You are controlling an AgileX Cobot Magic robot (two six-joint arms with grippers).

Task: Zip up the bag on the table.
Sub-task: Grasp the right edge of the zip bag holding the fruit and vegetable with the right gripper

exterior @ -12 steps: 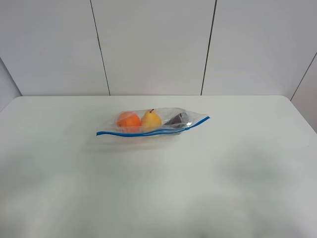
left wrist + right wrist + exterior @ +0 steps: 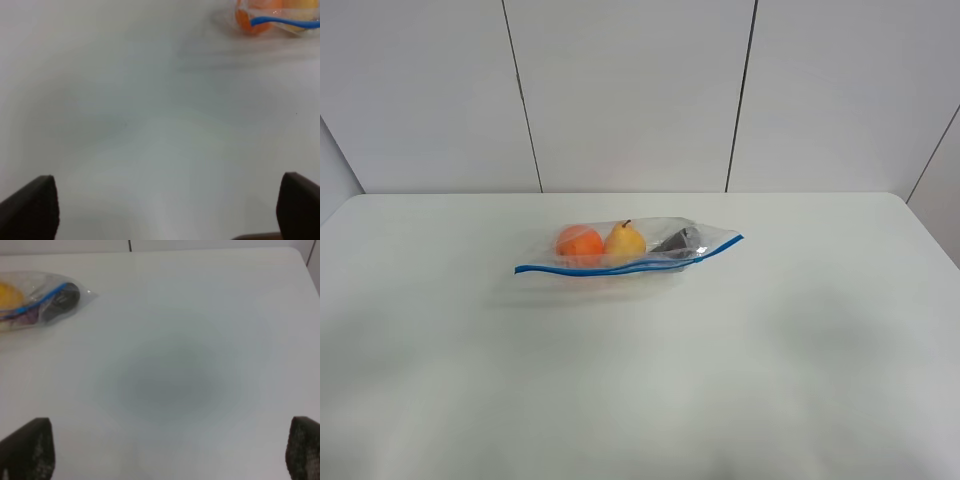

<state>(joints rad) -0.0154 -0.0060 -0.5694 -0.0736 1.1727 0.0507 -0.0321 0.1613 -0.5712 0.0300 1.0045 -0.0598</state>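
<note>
The clear bag (image 2: 655,232) lies on the white table (image 2: 640,380), a little behind its middle. Its blue zipper strip (image 2: 620,267) runs along the near edge. An orange fruit (image 2: 579,243), a yellow pear (image 2: 625,241) and a dark item (image 2: 680,242) show through it. Neither arm shows in the exterior high view. My left gripper (image 2: 165,215) is open and empty over bare table, with the bag (image 2: 280,15) well ahead of it. My right gripper (image 2: 165,450) is open and empty, and the bag's dark-item end (image 2: 55,297) lies far ahead and off to one side.
A white panelled wall (image 2: 630,90) stands behind the table's far edge. The table's rounded right corner (image 2: 905,205) shows at the back right. Bare tabletop surrounds the bag on all sides.
</note>
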